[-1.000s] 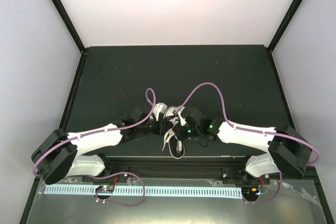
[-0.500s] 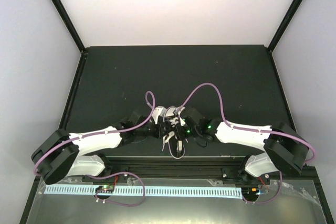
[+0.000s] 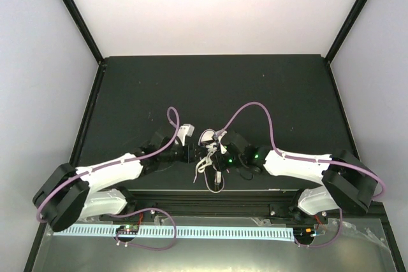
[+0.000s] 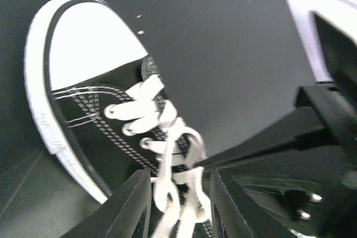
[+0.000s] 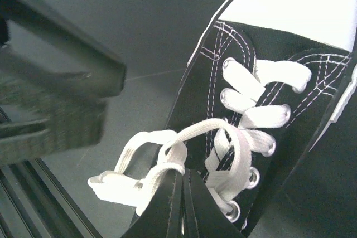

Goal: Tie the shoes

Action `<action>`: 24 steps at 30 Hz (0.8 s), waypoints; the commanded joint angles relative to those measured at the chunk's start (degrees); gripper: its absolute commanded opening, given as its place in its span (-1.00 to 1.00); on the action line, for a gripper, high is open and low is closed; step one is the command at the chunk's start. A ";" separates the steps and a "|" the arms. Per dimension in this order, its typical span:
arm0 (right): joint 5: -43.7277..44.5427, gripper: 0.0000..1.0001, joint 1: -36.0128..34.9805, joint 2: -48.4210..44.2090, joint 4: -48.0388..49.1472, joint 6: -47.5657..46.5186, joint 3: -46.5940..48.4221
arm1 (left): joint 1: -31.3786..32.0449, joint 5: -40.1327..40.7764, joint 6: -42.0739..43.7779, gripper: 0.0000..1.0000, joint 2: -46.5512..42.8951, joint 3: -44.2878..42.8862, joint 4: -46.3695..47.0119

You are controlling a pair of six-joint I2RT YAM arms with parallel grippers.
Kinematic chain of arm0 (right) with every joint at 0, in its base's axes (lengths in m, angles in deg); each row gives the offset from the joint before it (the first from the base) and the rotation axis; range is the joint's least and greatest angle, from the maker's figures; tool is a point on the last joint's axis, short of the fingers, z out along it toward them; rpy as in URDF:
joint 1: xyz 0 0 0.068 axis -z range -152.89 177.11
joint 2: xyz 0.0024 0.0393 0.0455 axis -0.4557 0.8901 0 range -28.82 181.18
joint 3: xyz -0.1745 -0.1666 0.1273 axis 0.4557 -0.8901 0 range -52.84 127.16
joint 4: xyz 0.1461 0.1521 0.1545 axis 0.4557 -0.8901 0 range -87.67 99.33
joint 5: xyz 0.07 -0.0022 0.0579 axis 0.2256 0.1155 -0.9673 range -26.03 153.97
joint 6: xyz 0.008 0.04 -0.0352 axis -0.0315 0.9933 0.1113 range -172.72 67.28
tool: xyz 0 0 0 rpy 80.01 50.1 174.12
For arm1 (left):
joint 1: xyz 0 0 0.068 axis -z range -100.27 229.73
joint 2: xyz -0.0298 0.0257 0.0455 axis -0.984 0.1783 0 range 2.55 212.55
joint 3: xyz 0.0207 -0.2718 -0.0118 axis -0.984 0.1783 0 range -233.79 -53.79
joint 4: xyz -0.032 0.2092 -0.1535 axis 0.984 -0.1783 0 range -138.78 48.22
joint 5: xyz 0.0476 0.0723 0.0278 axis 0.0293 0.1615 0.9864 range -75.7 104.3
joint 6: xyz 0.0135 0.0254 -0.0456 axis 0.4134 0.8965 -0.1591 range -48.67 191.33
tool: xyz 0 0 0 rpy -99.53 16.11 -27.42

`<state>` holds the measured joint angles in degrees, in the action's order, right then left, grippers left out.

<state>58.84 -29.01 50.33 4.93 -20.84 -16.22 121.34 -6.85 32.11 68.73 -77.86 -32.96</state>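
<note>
Your left claw [image 4: 178, 178] has its jaws apart, straddling the loose laces [image 4: 167, 126] without pinching them, so nothing is held on that side. Between the two claws the sneaker [image 4: 92, 118] lies on the dark table [image 4: 223, 54], close to the near edge, with its toe pointing toward the far side. Your right claw [image 5: 182, 176] is pressed together and appears clamped on a lace strand, where a loop runs into its tips.

The risk, as I judge it: if you pull with the right while the left grips nothing, the crossing could slacken, or the light sneaker could drag along the table. Close the left carelessly and you may catch both strands. The right wrist view shows the loop and the pinch — the overhead view is too crowded to show either, yet only it shows how near the edge the sneaker sits.
</note>
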 commanded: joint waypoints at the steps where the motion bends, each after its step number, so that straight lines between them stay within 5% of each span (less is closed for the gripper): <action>1: 1.24 -0.97 0.31 -0.93 1.27 0.01 -0.98 | -1.70 -0.90 0.37 -0.40 4.56 -3.74 -3.80; 24: 3.80 -0.97 0.31 0.04 -2.49 0.38 -1.72 | -2.98 -9.01 4.31 -0.47 20.09 -9.42 -1.41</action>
<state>59.52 -29.01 50.18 4.84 -20.69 -16.94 118.65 -12.16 34.95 87.85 -85.71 -35.57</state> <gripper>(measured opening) 0.019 0.269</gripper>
